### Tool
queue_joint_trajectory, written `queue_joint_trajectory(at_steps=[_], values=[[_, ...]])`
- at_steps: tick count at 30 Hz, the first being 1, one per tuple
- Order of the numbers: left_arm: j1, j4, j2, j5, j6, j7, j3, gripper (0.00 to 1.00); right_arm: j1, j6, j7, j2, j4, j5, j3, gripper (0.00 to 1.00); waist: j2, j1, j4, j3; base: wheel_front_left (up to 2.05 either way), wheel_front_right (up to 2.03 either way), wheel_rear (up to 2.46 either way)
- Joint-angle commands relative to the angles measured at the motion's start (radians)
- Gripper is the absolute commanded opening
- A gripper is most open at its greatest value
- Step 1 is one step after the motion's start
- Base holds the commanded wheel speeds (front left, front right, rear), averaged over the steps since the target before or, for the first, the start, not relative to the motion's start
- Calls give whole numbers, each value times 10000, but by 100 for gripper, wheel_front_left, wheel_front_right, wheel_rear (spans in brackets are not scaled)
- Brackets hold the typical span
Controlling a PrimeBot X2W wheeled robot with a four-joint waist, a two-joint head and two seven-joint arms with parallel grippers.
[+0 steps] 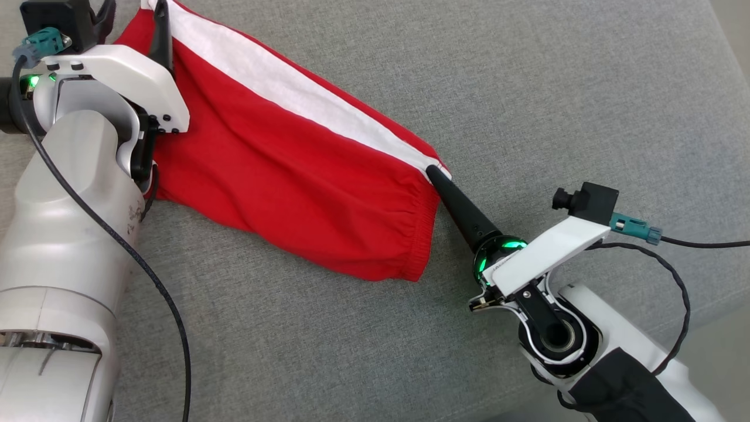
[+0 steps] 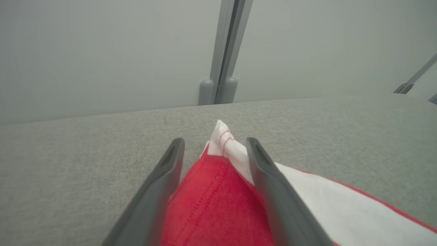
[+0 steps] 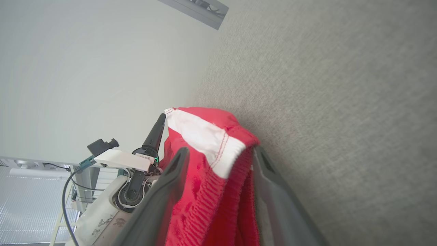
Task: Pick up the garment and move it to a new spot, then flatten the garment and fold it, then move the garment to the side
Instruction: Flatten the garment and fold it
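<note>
Garment (image 1: 293, 176): red, white stripe, lying on grey surface (image 1: 527, 88).
Left fingers (image 2: 174, 160): spread apart, 10 o'clock corner loose between.
Right fingers (image 3: 177, 164): spread apart, 4 o'clock gathered end between.

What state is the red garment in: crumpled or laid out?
Laid out: the garment lies long and mostly smooth on the grey surface.

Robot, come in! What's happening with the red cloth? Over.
Left gripper open, right gripper open, each straddling one end of the garment. Garment spread across grey cushion. Nothing in the way.
</note>
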Motion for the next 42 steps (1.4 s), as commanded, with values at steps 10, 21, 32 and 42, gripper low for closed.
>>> queue_joint_trajectory(at_steps=[10,21,32,42], values=[[1160,-1654,0,-421,225,-85,740,100,6,6,-555,-518,152,-485,-328,100,0,0,452,-841,0,0,0],[4380,-5772,-462,200,138,-89,2049,100,726,6,-1008,-1478,-84,-1180,-693,100,0,0,1347,-2146,0,0,0],[7939,-8911,-862,1184,-119,-88,2320,100,2183,6,-1061,-1627,-90,-2691,-1384,100,0,0,2440,-3371,0,0,0],[10555,-10085,-882,629,311,-88,1884,100,3452,6,-1062,-1197,39,-3913,-1777,100,0,0,3071,-4107,0,0,0]])
